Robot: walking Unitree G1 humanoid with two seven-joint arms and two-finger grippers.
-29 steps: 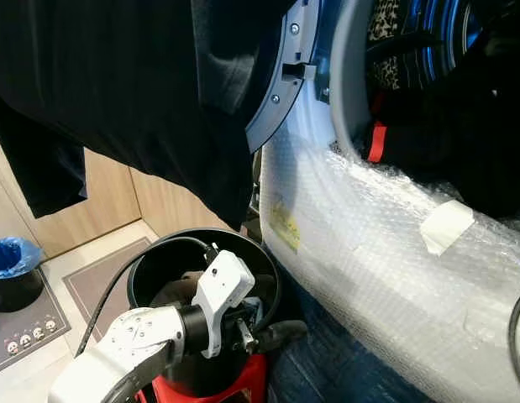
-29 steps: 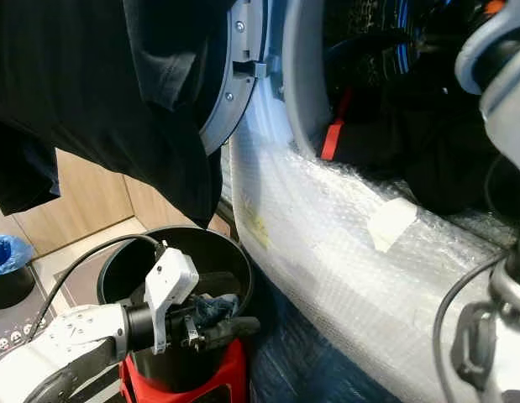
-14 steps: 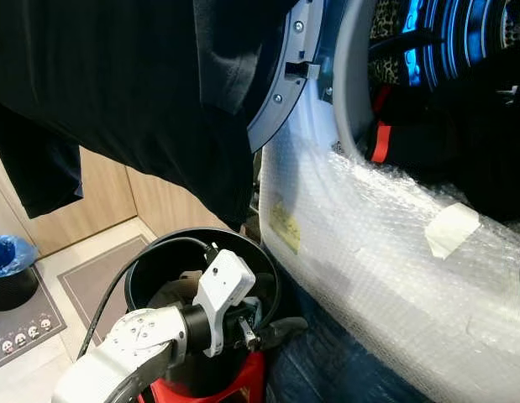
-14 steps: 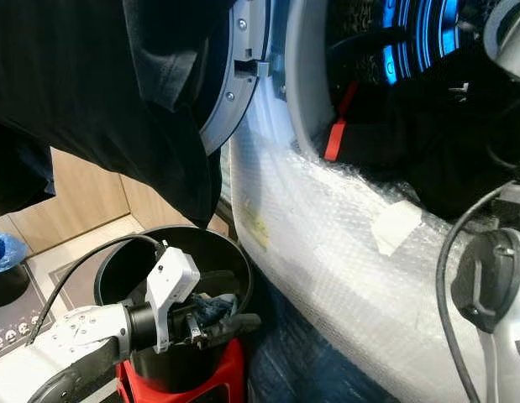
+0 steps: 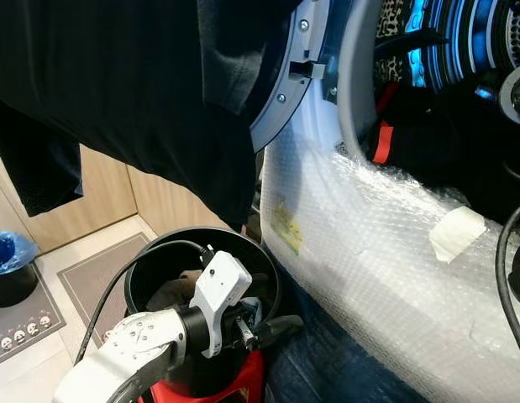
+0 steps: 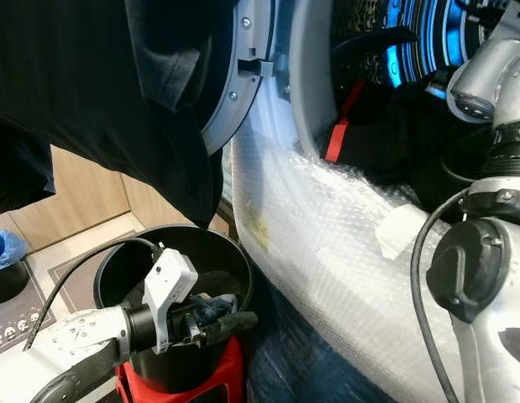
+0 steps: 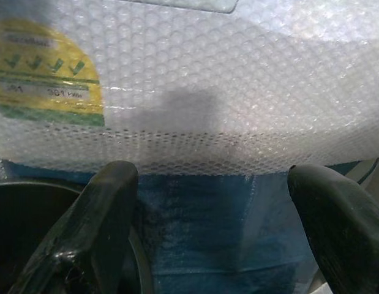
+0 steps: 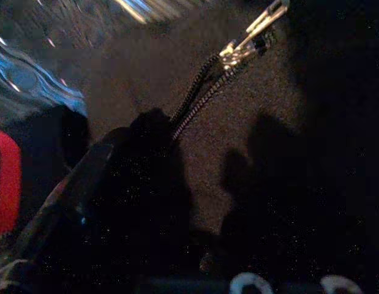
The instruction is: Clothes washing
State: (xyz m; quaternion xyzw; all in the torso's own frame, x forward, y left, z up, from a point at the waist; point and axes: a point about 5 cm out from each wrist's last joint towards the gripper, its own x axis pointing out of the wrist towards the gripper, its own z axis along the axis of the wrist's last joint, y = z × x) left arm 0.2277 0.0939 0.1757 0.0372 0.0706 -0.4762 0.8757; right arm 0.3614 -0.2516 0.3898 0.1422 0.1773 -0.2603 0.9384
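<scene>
Bubble-wrapped washer (image 5: 369, 252) front; left gripper (image 7: 213, 233) spread wide over black bucket (image 5: 159, 269); right gripper unclear.

**Dark laundry in the drum, over the door and in the bucket**

The washing machine (image 5: 352, 243) stands with its front wrapped in bubble wrap, a yellow label showing through the wrap low on its side. Its round door (image 5: 297, 75) hangs open. A large black garment (image 5: 133, 92) is draped over the door and hangs down in folds. Inside the blue-lit drum (image 6: 411, 50) lies a heap of dark clothes (image 5: 436, 143) with a red strip at its edge; a metal zipper (image 8: 207, 92) runs across one of them. The black bucket (image 5: 150, 269) stands on a red stool beside the machine, with a few crumpled pieces inside.
</scene>
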